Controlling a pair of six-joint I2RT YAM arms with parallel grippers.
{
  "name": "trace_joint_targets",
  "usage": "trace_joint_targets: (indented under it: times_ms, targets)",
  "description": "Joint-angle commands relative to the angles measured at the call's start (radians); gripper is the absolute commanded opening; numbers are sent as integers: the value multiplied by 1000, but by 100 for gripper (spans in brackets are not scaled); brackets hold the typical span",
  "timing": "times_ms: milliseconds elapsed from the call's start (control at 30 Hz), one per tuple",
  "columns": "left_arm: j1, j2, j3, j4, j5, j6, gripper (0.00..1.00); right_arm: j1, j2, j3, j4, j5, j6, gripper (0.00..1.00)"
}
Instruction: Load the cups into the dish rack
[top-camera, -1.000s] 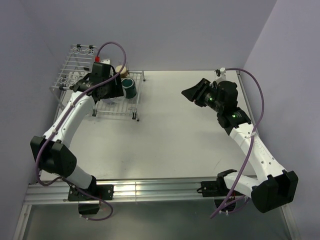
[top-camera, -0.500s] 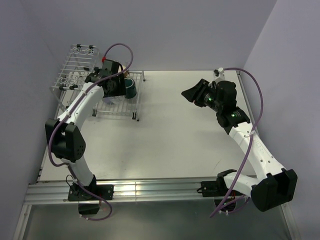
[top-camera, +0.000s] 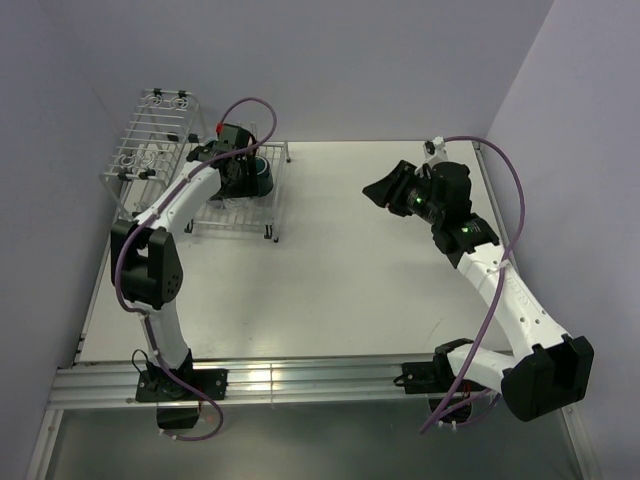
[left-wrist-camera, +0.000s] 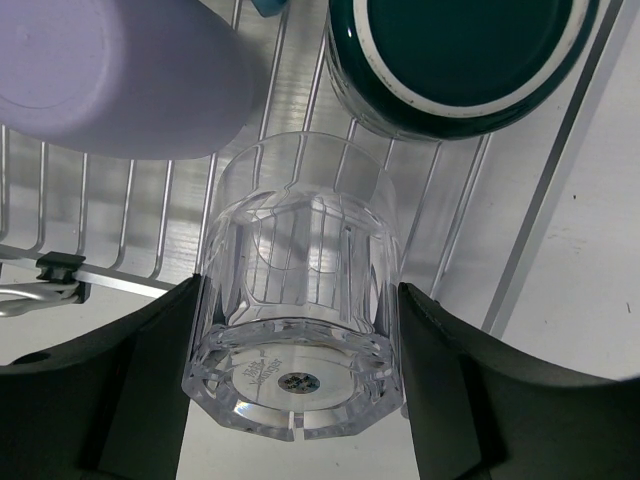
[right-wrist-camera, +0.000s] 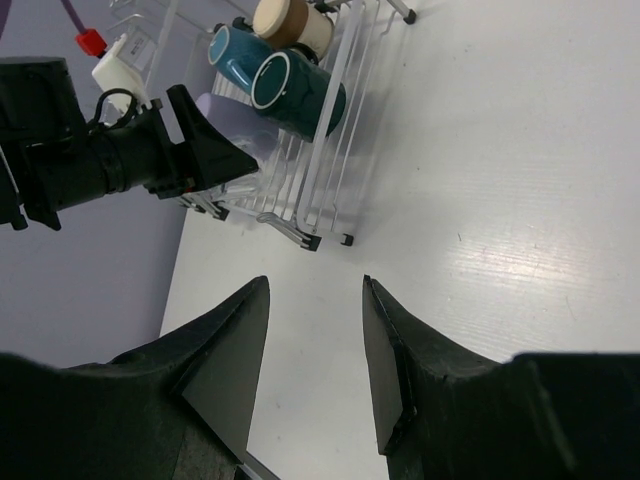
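The clear tumbler (left-wrist-camera: 295, 230) hangs base toward the camera, and my left gripper (left-wrist-camera: 300, 300) is shut on it just above the flat slatted part of the white dish rack (left-wrist-camera: 130, 215). On the rack beyond it lie the lavender tumbler (left-wrist-camera: 120, 70) and the dark teal mug (left-wrist-camera: 455, 50). The right wrist view also shows the light-blue mug (right-wrist-camera: 232, 52) and the tan-brown cup (right-wrist-camera: 290, 22) lying in the rack (right-wrist-camera: 330, 170) next to the dark teal mug (right-wrist-camera: 300, 90). My right gripper (right-wrist-camera: 315, 290) is open over bare table, with nothing between its fingers.
The rack (top-camera: 150, 140) fills the table's far left corner, its taller basket part against the left wall. My left arm (top-camera: 175, 205) reaches across its near side. My right gripper (top-camera: 378, 190) hovers at mid-table, right of the rack. Walls close the back and both sides.
My left arm has folded its elbow in and lowered the gripper at the rack's right part by the dark teal mug. The right arm has hardly moved.
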Motion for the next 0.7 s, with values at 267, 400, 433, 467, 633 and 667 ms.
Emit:
trace_joint_targets:
  times_ms: [267,400,433,467,633,667]
  targets:
    - [-4,29,32,27,-15,3,14,-6,7,4,6,-5,-24,50]
    - [-4,41,31,27,-12,3,25,-6,7,0,8,-7,-21,50]
    - [-4,42,29,33,-11,2,30,-6,7,-2,8,-10,-23,50]
    - [-4,41,25,36,-8,1,32,-6,7,-2,8,-11,-23,50]
    - [-4,50,17,36,-17,5,58,-6,5,-5,8,-8,-21,50]
    - [-4,50,12,37,-18,5,61,-6,6,-6,9,-10,-23,50]
